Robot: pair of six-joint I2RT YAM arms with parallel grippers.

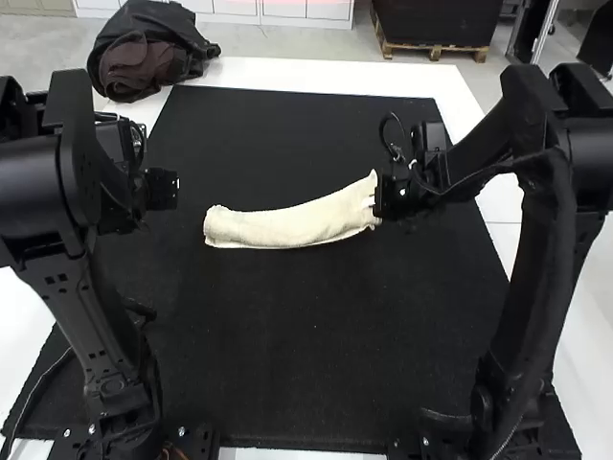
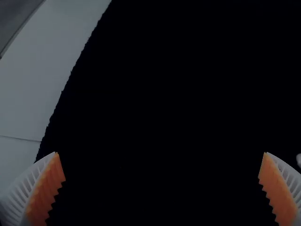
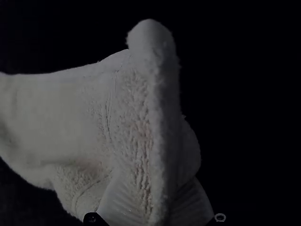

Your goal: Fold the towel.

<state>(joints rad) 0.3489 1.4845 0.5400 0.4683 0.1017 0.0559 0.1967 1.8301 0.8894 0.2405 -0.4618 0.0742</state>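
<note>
Towel (image 1: 287, 225) cream, fuzzy and narrow.

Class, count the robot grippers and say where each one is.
2: left gripper, open over the left of the black mat; right gripper, closed on the right end of the towel.

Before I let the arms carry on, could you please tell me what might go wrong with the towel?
The right gripper pinches one end of the towel, where the cloth bunches, so a crease could set there. The left gripper is open and away from the towel, so a pull from the right might drag or twist the long, narrow strip across the black mat instead of folding it.
</note>
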